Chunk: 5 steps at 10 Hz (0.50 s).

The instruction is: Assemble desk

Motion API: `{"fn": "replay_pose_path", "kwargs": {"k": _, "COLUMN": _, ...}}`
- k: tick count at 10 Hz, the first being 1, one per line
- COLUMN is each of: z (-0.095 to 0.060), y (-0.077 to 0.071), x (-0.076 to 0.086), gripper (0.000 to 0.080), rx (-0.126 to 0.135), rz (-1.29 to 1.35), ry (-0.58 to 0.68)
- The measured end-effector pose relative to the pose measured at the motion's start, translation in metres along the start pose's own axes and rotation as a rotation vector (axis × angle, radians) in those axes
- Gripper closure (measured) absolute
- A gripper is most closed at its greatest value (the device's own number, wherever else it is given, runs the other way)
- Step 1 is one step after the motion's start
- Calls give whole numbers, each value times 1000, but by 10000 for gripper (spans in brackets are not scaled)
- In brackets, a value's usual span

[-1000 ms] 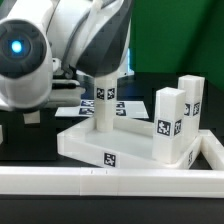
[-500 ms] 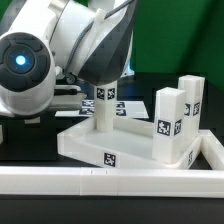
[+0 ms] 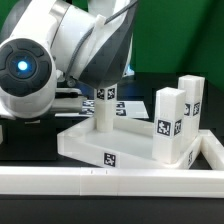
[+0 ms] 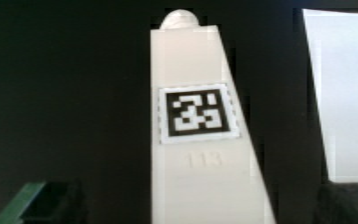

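The desk slab [image 3: 85,146] lies flat on the black table with its raised rim up. A square white leg [image 3: 103,110] with a tag stands upright at the slab's corner on the exterior view's left. Its top goes up behind the arm, and my gripper is farther left, mostly hidden by the arm. In the wrist view another leg [image 4: 201,110] runs down the middle between my gripper's [image 4: 202,208] dark fingers, which are still open around it. Two more legs [image 3: 168,125] [image 3: 191,104] stand upright on the slab at the exterior view's right.
A long white rail [image 3: 100,181] runs along the front and turns back at the exterior view's right [image 3: 213,151]. The marker board [image 3: 70,104] lies behind the slab, partly hidden by the arm. The arm's bulky body fills the upper left of the exterior view.
The arm's body has turned a little, its blue light shifting down and to the exterior view's right. The leg at the slab's left corner and the other legs have stayed in place.
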<state>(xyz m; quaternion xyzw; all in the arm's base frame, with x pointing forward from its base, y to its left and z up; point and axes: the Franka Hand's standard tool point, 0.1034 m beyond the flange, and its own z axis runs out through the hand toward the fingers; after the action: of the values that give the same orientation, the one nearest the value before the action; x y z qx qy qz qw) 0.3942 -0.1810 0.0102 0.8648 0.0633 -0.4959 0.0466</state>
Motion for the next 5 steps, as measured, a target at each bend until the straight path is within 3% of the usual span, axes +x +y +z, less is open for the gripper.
{"fn": "replay_pose_path", "kwargs": {"k": 2, "z": 0, "y": 0, "x": 0, "gripper": 464, "rx": 0, "rz": 0, "ry": 0}}
{"fn": "replay_pose_path", "kwargs": {"k": 3, "z": 0, "y": 0, "x": 0, "gripper": 512, "rx": 0, "rz": 0, "ry": 0}}
{"fn": "replay_pose_path", "kwargs": {"k": 5, "z": -3, "y": 0, "x": -1, "gripper": 512, "rx": 0, "rz": 0, "ry": 5}}
